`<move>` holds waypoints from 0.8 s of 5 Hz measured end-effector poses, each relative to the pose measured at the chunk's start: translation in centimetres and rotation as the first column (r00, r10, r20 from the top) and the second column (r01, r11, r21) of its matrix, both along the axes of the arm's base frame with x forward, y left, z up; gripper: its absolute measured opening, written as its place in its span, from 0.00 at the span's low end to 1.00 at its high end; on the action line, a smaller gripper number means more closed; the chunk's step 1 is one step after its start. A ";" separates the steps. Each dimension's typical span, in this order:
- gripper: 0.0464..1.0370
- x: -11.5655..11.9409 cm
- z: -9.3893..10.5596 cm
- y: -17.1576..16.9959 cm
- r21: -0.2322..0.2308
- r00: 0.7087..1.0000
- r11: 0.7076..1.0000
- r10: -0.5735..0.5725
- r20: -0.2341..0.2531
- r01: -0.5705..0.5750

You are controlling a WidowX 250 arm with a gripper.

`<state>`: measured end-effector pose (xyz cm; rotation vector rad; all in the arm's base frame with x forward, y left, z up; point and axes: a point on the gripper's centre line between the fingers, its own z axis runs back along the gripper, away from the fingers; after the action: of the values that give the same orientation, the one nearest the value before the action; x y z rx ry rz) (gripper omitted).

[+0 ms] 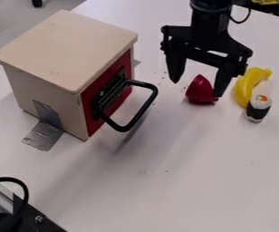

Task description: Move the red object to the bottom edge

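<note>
Nearest to where I'm standing, a black cable (24,186) loops above dark equipment (27,217) in the lower left corner. Up near the top, the claw (197,89) hangs spread open over the white desk (196,181), with the red object (200,92) low between its fingers, well apart from the bottom edge. Just beside it lie a yellow banana (243,88) and a toy sushi roll (258,108). Farther out, a wooden box (63,47) shows its red front and black handle (146,108), gray tape (43,136) at its base.

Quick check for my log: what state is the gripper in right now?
Gripper: open, fingers spread apart, not clamped on the red object by its fingertips.
</note>
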<state>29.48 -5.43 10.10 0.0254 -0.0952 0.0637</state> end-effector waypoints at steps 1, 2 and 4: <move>0.96 -0.3 -0.9 0.1 0.006 0.999 1.000 0.002 -0.033 -0.002; 0.96 1.1 -1.8 0.4 0.005 0.997 1.000 0.023 -0.071 -0.023; 0.96 5.6 -2.2 2.9 0.000 0.997 0.998 0.066 -0.045 -0.066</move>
<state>35.09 -2.56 7.92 0.0286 -0.0498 0.1289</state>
